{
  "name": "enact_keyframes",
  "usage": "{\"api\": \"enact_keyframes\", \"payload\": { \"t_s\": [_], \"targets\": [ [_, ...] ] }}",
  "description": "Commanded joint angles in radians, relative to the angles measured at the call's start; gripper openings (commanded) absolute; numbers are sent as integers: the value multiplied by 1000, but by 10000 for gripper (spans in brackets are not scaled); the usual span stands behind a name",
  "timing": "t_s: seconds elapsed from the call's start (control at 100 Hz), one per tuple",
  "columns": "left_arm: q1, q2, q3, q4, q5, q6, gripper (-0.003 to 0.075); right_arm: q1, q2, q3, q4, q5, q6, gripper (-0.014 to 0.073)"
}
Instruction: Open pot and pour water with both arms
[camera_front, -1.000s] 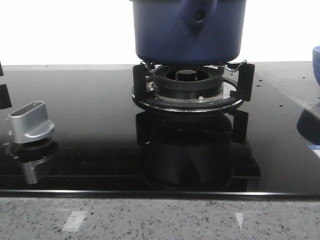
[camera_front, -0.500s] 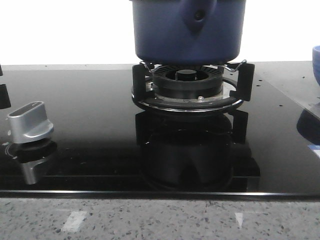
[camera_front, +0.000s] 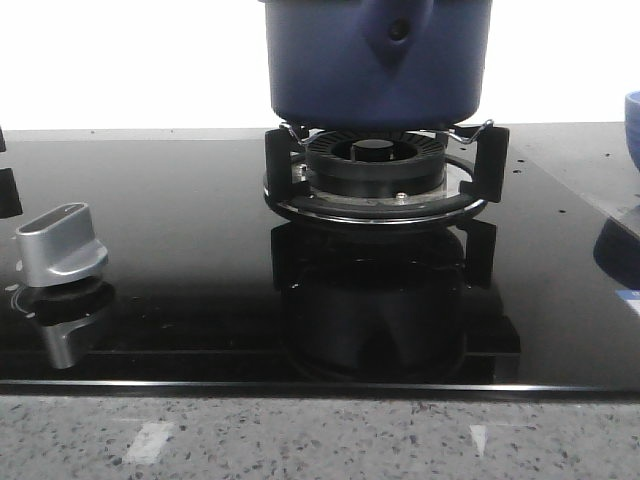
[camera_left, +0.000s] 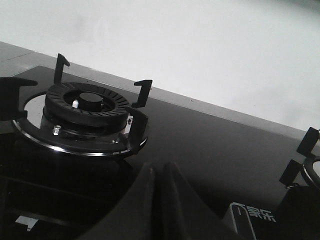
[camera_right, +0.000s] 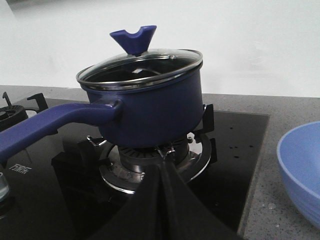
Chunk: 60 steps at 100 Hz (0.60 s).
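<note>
The dark-blue pot stands on the burner at the back middle of the front view, its handle end with a small hole pointing at the camera. In the right wrist view the pot carries a glass lid with a blue knob, and its long handle sticks out sideways. My right gripper is shut and empty, short of the pot's burner. My left gripper is shut and empty over the black glass, near a second, bare burner. Neither gripper shows in the front view.
A silver stove knob stands at the left of the black glass hob. A light-blue bowl sits on the grey counter right of the hob, its edge also showing in the front view. A white wall stands behind.
</note>
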Motion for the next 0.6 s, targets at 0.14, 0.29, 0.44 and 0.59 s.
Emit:
{"api": "enact_keyframes", "payload": {
  "t_s": [0.14,0.29,0.44,0.59],
  "targets": [
    [-14,-70,64,4,-121,-11,-20,2,5,-25,30,-19,-11,-56],
    [-16,-70,66,27,-97,-11,-20,2,5,-25,30,-22,-11,-56],
    [-18,-70,64,27,-76,-11,-20,2,5,-25,30,-22,-11,-56],
    [-15,-70,64,27,-76,-11,-20,2,5,-25,30,-22,-11,-56]
  ]
}}
